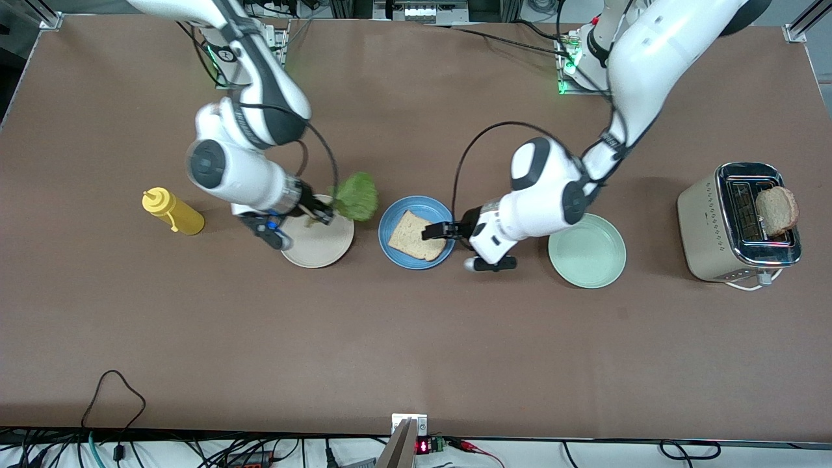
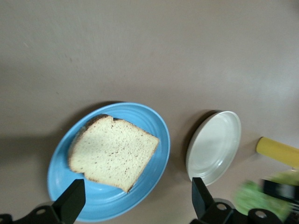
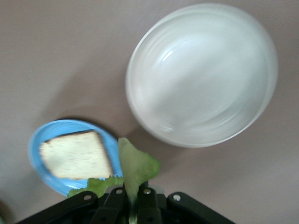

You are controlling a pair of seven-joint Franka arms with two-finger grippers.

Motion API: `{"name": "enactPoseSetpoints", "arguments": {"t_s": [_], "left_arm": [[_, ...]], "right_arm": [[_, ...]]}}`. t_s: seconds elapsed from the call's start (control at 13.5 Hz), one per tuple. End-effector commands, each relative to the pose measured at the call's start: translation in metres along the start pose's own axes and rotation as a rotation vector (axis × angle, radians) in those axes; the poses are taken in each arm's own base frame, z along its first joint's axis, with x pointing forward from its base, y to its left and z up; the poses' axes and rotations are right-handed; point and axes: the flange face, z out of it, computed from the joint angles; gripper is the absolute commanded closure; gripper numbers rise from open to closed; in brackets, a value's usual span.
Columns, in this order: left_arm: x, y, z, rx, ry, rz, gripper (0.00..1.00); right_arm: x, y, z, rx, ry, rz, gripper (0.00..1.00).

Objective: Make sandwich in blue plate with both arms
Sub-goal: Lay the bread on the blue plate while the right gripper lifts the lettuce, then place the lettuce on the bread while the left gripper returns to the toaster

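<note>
The right hand [image 1: 323, 212], over the cream plate [image 1: 318, 244], pinches the limp, feather-light lettuce leaf [image 1: 356, 195] by its stalk, while the left hand [image 1: 437, 230] hovers spread over the bread slice [image 1: 416, 235] on the blue plate [image 1: 394, 250].

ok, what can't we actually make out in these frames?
- Toaster bread slice: front view, lower part hidden in the slot.
- Lettuce leaf: right wrist view, base hidden by the right end effector.
- Yellow bottle: left wrist view, cut off by the edge.
- Left end effector, open: body cut off.
</note>
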Motion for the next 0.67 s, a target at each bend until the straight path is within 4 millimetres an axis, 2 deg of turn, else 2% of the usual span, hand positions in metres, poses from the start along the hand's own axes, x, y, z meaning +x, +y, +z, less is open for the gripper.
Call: {"name": "enactPoseSetpoints", "arguments": {"t_s": [0.0,0.15,0.37,0.45,0.52,0.59], "left_arm": [[-0.001,-0.009,-0.082,0.054,0.019,0.011,0.00],[0.009,-0.025,-0.131,0.102,0.054,0.010,0.00],[0.024,-0.060,-0.197,0.346,0.110,0.088,0.00],[0.026,-0.067,-0.214,0.414,0.091,0.095,0.00],[0.031,-0.072,-0.240,0.484,0.087,0.096,0.00],[0.033,-0.071,-0.265,0.552,0.090,0.103,0.00]], "right_arm": [[-0.016,-0.048,0.040,0.028,-0.004,0.153,1.00],[-0.032,-0.069,0.075,0.062,0.011,0.250,1.00],[-0.033,-0.083,0.105,0.129,0.038,0.333,0.97],[-0.034,-0.086,0.112,0.151,0.034,0.358,0.74],[-0.041,-0.088,0.118,0.166,0.032,0.365,0.37],[-0.044,-0.089,0.121,0.163,0.039,0.339,0.06]]}}
